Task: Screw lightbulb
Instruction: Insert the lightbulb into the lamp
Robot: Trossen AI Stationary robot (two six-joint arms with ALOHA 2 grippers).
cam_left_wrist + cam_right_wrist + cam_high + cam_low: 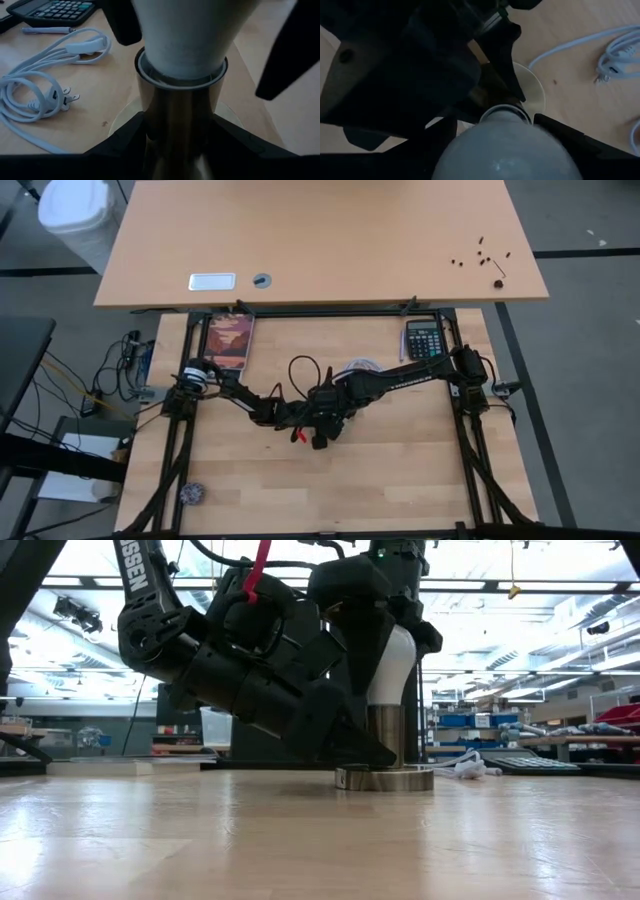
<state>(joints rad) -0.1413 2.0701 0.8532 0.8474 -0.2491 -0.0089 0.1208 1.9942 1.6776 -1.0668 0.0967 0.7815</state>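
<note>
The white lightbulb point(393, 665) stands upright, its narrow end down in the cup of a metal socket point(175, 115). The socket's round base disc point(385, 779) lies flat on the table. My left gripper point(372, 752) comes in low from the table's left and is shut on the socket's stem. My right gripper point(502, 142) hangs over the bulb, pointing down, its fingers closed on the bulb's sides. In the high view both grippers point(318, 418) crowd together mid-table and hide bulb and socket. My left gripper pinches the socket's upright metal stem point(172, 125) between its two fingers point(125, 142), below the cup. The fingers slant slightly down from the table's left and lie across the stem. The socket stays upright with its base disc on the table. My right gripper holds the lightbulb by its wide rounded part point(505, 155), one finger point(437, 145) on each side. The fingers come from above, pointing down. The bulb stands upright, its lower end in the socket's cup point(145, 70).
The socket's white cord with its plug point(45, 85) lies coiled on the table beyond the socket, with a pen point(47, 30) and a calculator point(425, 338) behind it. A picture card point(228, 342) lies at the far left, and a small round thing point(192, 493) near the front left.
</note>
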